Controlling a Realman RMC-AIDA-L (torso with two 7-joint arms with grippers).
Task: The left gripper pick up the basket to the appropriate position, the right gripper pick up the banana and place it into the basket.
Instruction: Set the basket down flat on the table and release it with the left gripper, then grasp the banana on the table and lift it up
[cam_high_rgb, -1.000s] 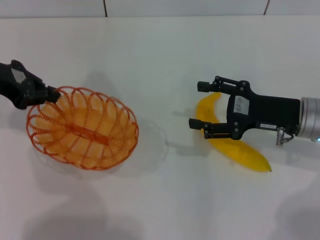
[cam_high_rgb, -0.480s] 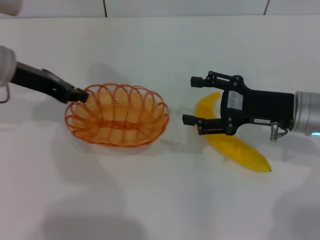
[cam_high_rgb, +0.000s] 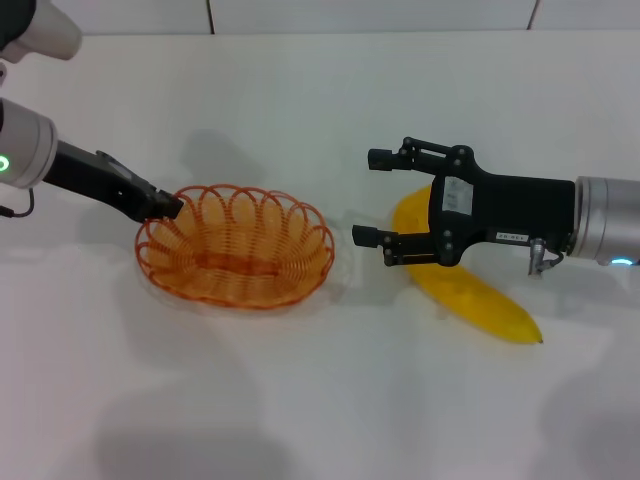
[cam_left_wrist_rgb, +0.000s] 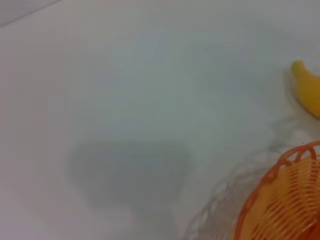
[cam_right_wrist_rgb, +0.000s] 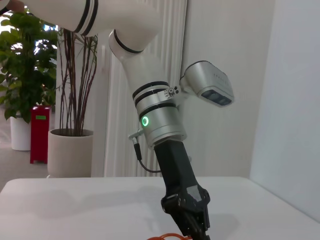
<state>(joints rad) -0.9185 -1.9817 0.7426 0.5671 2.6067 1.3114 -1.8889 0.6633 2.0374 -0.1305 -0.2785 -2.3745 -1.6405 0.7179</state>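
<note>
- The left gripper (cam_high_rgb: 168, 206) is reaching in from the robot's left side of the white table (cam_high_rgb: 300, 400), and its fingers are pinching the scalloped rim of the basket (cam_high_rgb: 237, 246) at the left end.
- In the right wrist view, the same left gripper (cam_right_wrist_rgb: 192, 220) is hanging down from its arm, its tip pressed together on an orange wire loop at the lower edge of the picture.
- The orange wire basket is sitting upright near the middle of the table, with nothing lying inside it.
- The left wrist view is showing only a corner of the basket (cam_left_wrist_rgb: 282, 200) and one end of the banana (cam_left_wrist_rgb: 307, 90), well apart from each other.
- The right gripper (cam_high_rgb: 372, 198) is coming in from the robot's right, lying level above the table, its two black fingers spread wide and pointing toward the basket.
- The banana (cam_high_rgb: 480, 300) is lying on the table beside the basket on the robot's right side, partly under the right gripper's body, with its dark tip pointing away from the basket.
- The spread fingers are holding nothing; I cannot tell whether the gripper's body is touching the banana beneath it.
</note>
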